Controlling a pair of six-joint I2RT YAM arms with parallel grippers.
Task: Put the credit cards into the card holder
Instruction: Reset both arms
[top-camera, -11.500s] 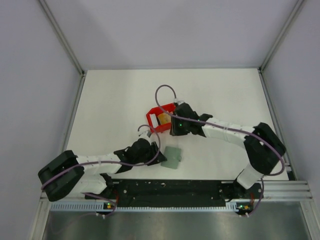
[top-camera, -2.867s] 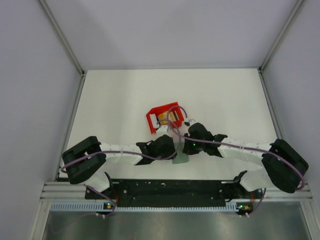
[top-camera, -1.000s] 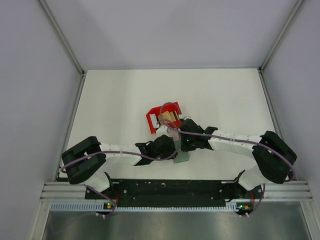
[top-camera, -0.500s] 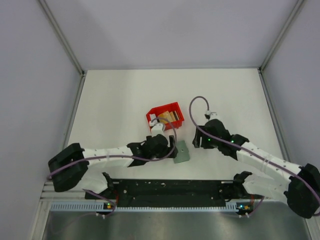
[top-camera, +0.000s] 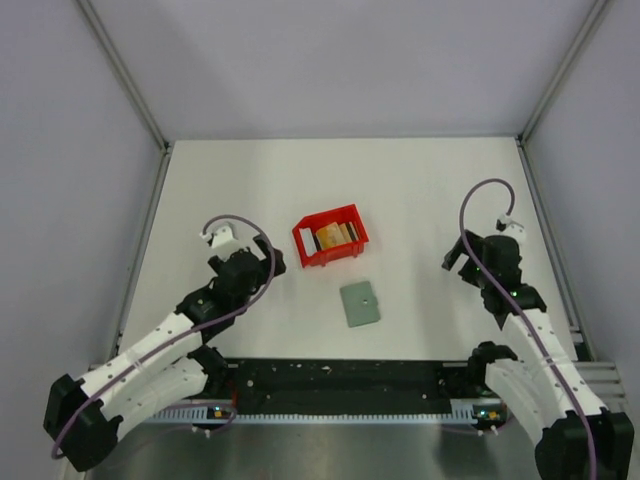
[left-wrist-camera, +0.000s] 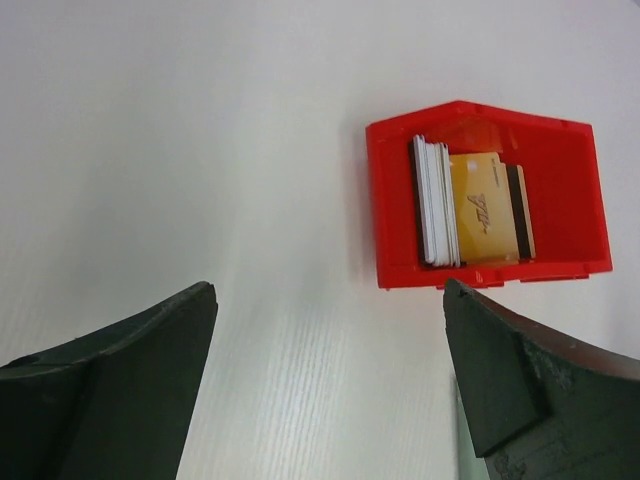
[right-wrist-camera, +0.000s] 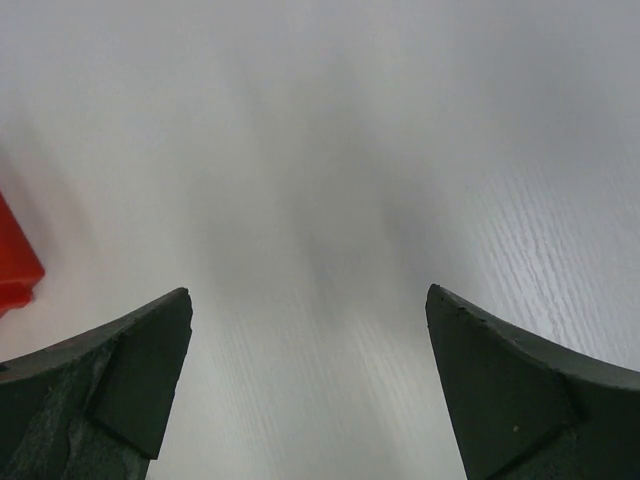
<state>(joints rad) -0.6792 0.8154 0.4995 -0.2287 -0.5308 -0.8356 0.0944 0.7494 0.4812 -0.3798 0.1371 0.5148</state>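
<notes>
The card holder (top-camera: 360, 303) lies flat and folded on the table, grey-green with a tiny pale dot, and nothing touches it. The credit cards (top-camera: 335, 236) sit in the red bin (top-camera: 352, 216). The left wrist view shows them as a whitish stack (left-wrist-camera: 437, 200) beside a gold card (left-wrist-camera: 485, 208). My left gripper (top-camera: 268, 258) (left-wrist-camera: 328, 300) is open and empty, left of the bin. My right gripper (top-camera: 452, 256) (right-wrist-camera: 308, 295) is open and empty over bare table, far right of the holder.
The red bin (left-wrist-camera: 390, 200) stands just behind the holder, and its corner (right-wrist-camera: 15, 268) shows at the left edge of the right wrist view. Metal frame posts and grey walls enclose the white table (top-camera: 420, 190). The arm bases sit on the black rail (top-camera: 340, 380) at the near edge.
A second ago both grippers met at the holder. Both have since opened and pulled away, left arm to the left, right arm to the right. The holder stays on the table.
</notes>
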